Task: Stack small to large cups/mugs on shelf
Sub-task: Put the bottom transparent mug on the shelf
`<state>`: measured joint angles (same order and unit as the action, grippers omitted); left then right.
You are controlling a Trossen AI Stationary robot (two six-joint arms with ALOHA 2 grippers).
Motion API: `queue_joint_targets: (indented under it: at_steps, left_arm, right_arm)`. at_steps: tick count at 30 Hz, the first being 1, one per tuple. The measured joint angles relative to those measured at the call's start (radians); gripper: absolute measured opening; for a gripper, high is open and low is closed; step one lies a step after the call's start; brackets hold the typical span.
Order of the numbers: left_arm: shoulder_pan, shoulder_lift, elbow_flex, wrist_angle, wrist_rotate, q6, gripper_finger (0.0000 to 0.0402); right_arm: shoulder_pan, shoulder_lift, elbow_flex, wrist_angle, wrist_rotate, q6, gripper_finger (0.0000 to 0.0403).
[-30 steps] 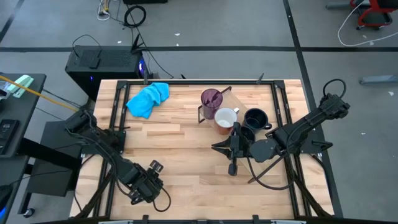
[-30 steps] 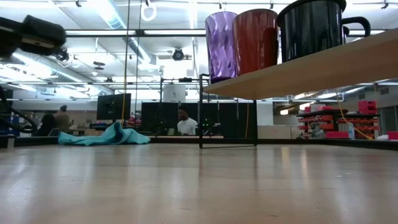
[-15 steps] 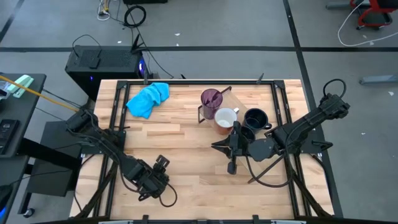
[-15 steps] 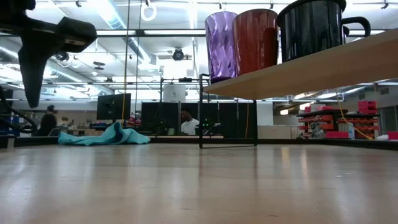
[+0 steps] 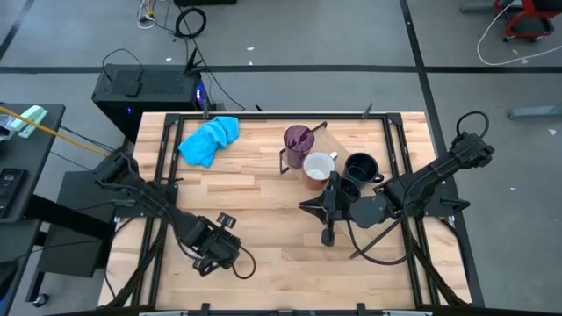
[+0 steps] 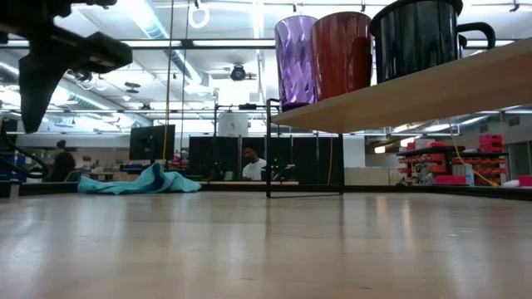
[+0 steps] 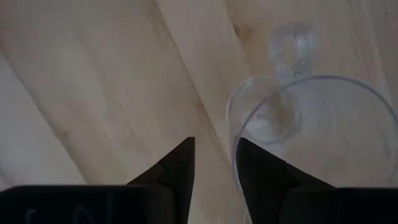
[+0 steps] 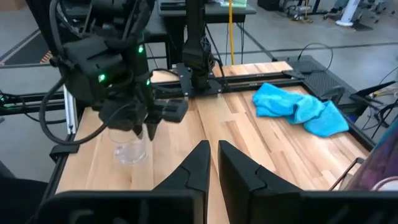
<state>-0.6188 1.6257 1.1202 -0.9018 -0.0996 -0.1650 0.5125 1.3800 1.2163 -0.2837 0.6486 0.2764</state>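
left hand (image 5: pixel 213 247) over near-left worktop (image 5: pixel 263 219), fingers part open, astride clear glass (image 8: pixel 129 148) rim, likely closing to lift. right hand (image 5: pixel 327 230) shut, empty, waiting beside shelf (image 6: pixel 399 87) holding purple tumbler (image 5: pixel 298 140), mugs.

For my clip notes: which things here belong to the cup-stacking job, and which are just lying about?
Part of the job:
- purple tumbler, red mug and dark mug on the shelf
- clear glass, with the left gripper closing over its rim
- right gripper, shut, waiting beside the shelf

Just lying about:
- blue cloth at the table's far left corner
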Motion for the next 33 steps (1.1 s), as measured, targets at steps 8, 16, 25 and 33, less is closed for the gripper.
queue_joint_targets:
  at_steps: [8,16,25,33]
  left_arm:
    - [0.011,0.006,0.018,-0.012,0.004,0.025,0.0078]
    - [0.016,0.006,0.019,0.003,0.001,0.031,0.0009]
    - [0.029,0.006,0.019,0.098,0.001,0.044,0.0015]
    - [0.131,0.006,0.019,0.247,0.0,0.081,0.0022]
  right_arm:
    - [0.0,0.0,0.0,-0.019,-0.013,0.022,0.0039]
    - [0.0,0.0,0.0,-0.018,-0.012,0.021,0.0039]
    - [0.0,0.028,0.0,-0.059,-0.054,0.096,0.0039]
    - [0.053,0.032,0.018,-0.056,-0.069,0.11,0.0039]
